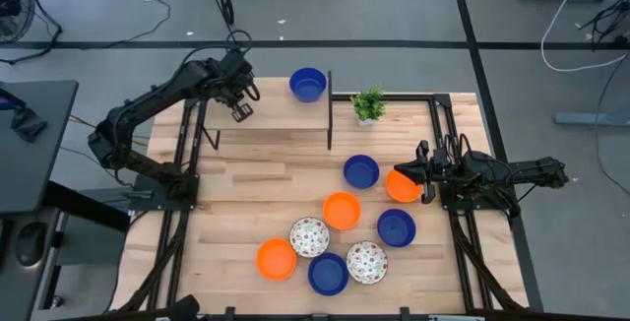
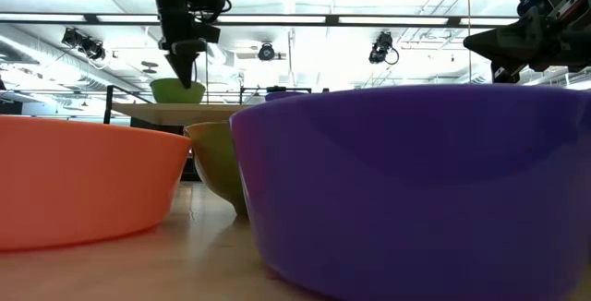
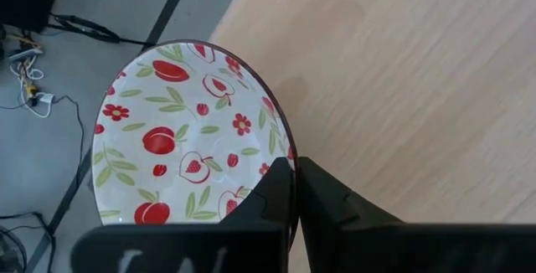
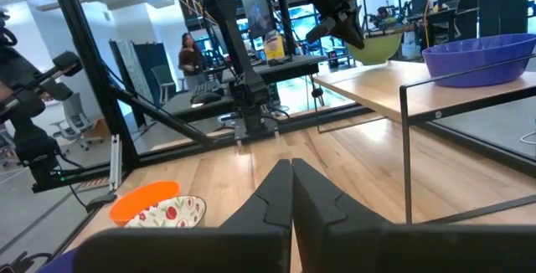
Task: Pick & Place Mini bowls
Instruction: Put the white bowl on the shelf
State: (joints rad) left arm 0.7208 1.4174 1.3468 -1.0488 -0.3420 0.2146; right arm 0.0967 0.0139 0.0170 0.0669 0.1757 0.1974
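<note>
Wooden worktop [image 1: 256, 178] carries loose mini bowls [image 1: 341, 210] ahead of the right tool [image 1: 425, 173], clenched beside an orange bowl [image 1: 402, 186]. Left tool [image 1: 242, 110], over the raised shelf [image 1: 276, 114], pinches a floral bowl [image 3: 180, 139] by its rim.

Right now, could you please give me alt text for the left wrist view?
The left gripper, fingers shut, pinches the rim of a white mini bowl patterned with red fruit and green leaves. The bowl hangs over the edge of a wooden surface, with grey floor and cables beyond.
</note>
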